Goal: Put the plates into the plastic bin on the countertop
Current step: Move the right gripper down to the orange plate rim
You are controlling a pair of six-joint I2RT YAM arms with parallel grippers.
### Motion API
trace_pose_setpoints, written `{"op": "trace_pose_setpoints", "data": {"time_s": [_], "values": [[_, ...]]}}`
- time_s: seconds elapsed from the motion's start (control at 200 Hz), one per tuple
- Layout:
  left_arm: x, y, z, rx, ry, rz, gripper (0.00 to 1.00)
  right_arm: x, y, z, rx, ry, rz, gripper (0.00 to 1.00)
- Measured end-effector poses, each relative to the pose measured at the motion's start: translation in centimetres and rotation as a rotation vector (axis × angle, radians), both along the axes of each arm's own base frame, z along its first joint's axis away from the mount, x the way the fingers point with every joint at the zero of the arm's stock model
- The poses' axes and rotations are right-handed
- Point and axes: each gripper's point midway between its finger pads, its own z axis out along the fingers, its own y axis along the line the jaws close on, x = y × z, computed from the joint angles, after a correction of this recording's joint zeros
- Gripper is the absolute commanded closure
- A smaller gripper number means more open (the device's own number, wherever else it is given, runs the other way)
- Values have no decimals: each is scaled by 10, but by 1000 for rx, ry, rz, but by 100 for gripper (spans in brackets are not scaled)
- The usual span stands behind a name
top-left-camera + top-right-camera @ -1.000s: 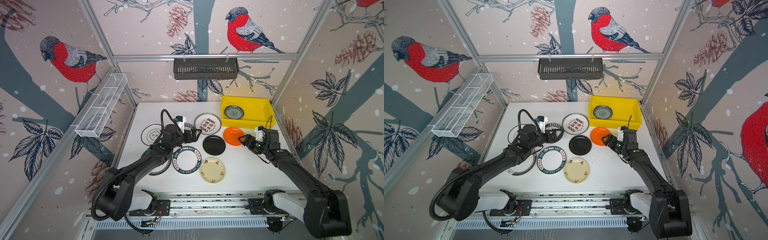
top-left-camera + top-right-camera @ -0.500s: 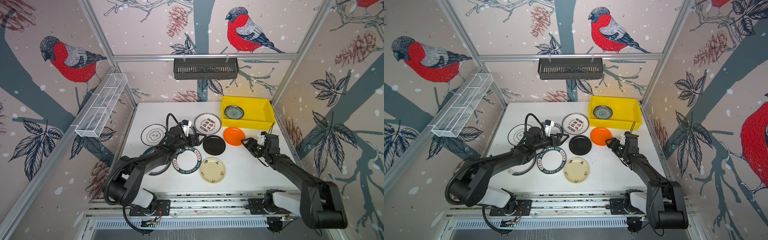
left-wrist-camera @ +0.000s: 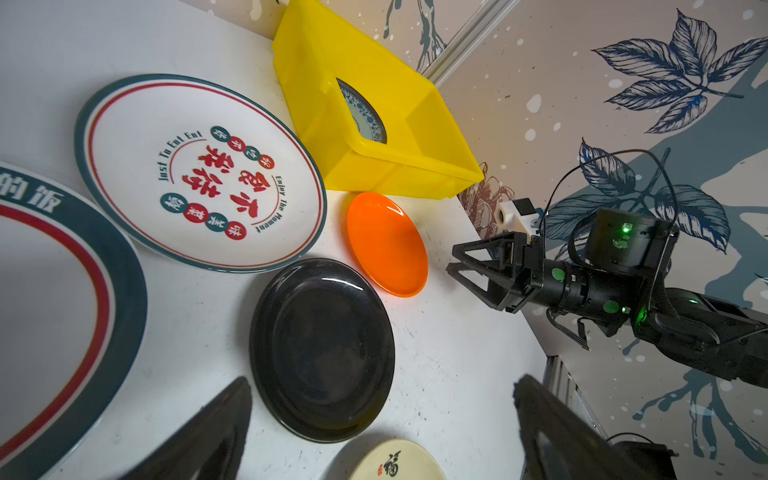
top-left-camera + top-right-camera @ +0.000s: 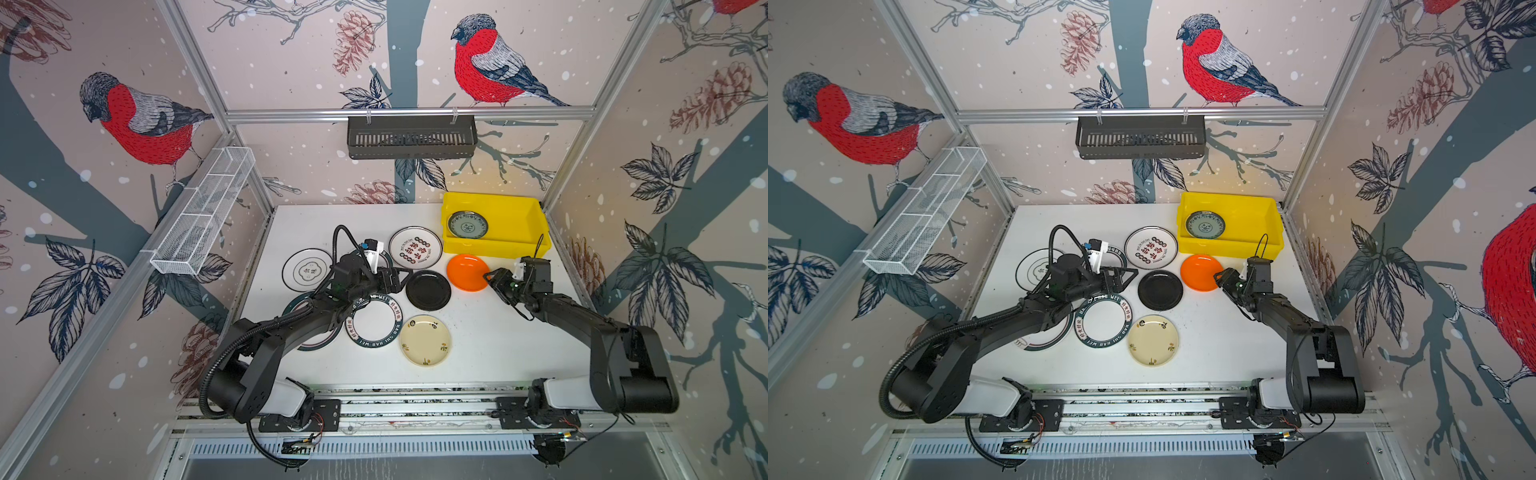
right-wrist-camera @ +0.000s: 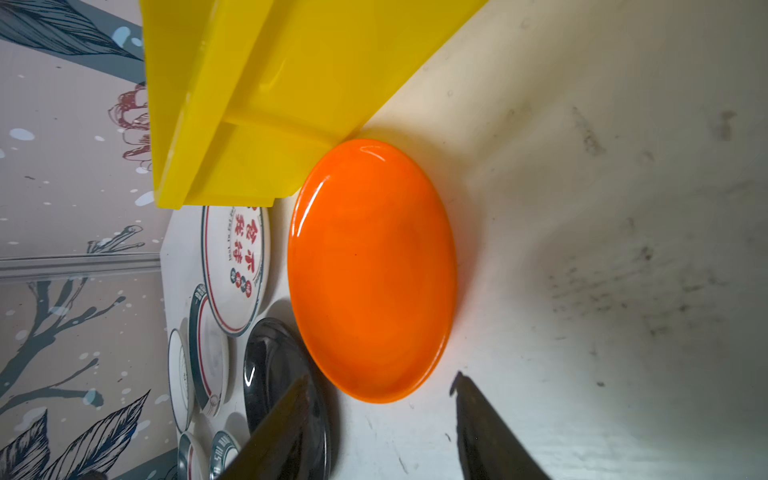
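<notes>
Progress: one plate done. The blue-patterned plate (image 4: 467, 225) lies in the yellow plastic bin (image 4: 521, 216), far right. All the other plates lie out on the countertop (image 4: 498, 340).

Right gripper (image 4: 488, 277): jaws partly apart, empty, just beside the orange plate (image 4: 465, 272).

Left gripper (image 4: 392, 279): spread wide, empty, beside the black plate (image 4: 428, 290).

We see a lab robot cell: aluminium frame rails (image 4: 407, 113) carry walls (image 4: 270, 50) of printed bullfinches (image 4: 482, 62), and a left arm (image 4: 299, 324) and a right arm (image 4: 573, 311) stand on a base rail (image 4: 415, 405) before the white worktop (image 4: 498, 340).
</notes>
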Motion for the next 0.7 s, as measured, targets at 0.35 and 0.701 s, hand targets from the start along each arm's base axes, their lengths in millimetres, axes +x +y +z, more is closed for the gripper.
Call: {"op": "trace_pose_setpoints", "data": {"time_s": [0.35,0.701], "values": [[2,3,-3,17,11,18,2,10,-4,-30,-45,83,11,48],[0,4,4,22,-10,15,2,23,2,-40,-25,63,9,62]]}}
